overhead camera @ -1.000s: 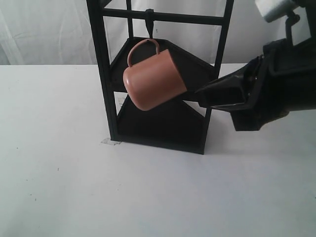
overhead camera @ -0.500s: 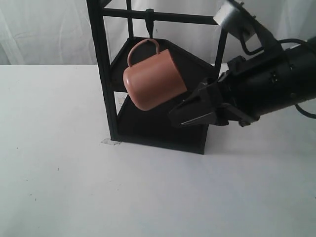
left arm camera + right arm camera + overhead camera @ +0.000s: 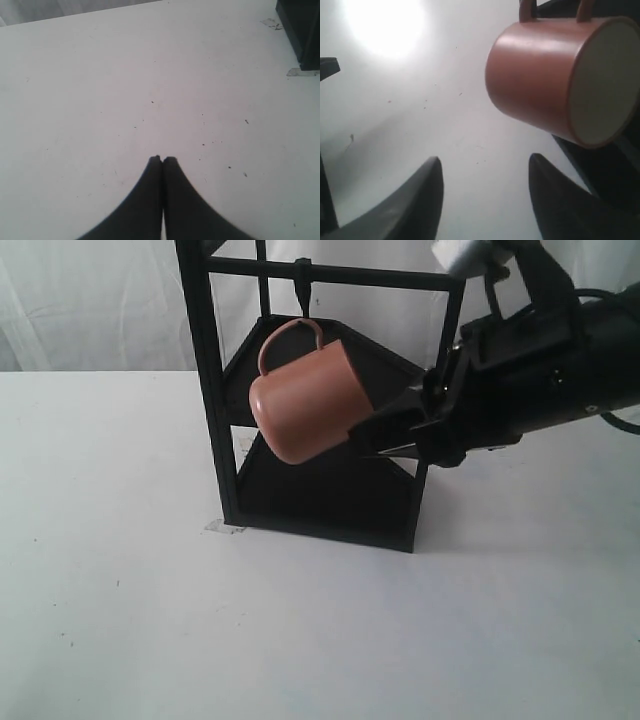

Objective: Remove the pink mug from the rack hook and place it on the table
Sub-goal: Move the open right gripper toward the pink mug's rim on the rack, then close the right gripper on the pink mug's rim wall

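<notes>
Exterior view shows the speckled white table (image 3: 120,620), perhaps a curtain (image 3: 90,300) behind.

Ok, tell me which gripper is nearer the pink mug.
Right. The right gripper is open close beside the pink mug; the left gripper is shut over the table, mug outside its view.

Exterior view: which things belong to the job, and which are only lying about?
Job: pink mug, rack hook, table, open right gripper.
Lying about: tape scrap by the rack, white curtain.
</notes>
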Controlling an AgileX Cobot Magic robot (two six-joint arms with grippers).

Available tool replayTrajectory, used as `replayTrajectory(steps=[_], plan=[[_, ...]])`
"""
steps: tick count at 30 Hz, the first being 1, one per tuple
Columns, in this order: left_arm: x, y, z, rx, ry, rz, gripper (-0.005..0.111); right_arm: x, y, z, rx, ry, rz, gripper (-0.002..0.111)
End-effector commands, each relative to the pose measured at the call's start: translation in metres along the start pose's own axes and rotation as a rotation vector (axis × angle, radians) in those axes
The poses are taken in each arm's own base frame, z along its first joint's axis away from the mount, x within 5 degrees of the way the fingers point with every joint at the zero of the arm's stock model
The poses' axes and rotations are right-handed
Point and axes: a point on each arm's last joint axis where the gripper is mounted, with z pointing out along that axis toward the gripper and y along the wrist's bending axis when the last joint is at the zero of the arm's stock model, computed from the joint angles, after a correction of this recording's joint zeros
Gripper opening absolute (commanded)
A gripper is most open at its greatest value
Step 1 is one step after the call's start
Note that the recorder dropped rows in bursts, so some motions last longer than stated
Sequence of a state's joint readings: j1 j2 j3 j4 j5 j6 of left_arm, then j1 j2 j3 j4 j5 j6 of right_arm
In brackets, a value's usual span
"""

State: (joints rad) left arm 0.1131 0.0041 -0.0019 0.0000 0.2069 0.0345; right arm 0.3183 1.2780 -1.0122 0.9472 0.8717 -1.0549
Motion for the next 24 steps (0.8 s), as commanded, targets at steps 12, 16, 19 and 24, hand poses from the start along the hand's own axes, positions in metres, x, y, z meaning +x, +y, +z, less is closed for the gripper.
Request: replayTrajectory(steps=[12,16,19,24], plan=[[0.000,-0.001,0.000,0.008,-0.008,-0.004,0.000,-0.012,-0.013,0.016,0.049,-0.135,-0.215,0.049],[0.000,-0.001,0.000,0.008,-0.008,-0.004,0.000,-0.012,-0.014,0.020,0.060,-0.130,-0.279,0.049],[0.000,-0.001,0.000,0.008,-0.008,-0.004,0.000,-0.012,-0.021,0.023,0.108,-0.133,-0.269,0.049],[0.000,-0.001,0.000,0.008,-0.008,-0.004,0.000,-0.007,-0.030,0.034,0.119,-0.111,-0.236,0.049]])
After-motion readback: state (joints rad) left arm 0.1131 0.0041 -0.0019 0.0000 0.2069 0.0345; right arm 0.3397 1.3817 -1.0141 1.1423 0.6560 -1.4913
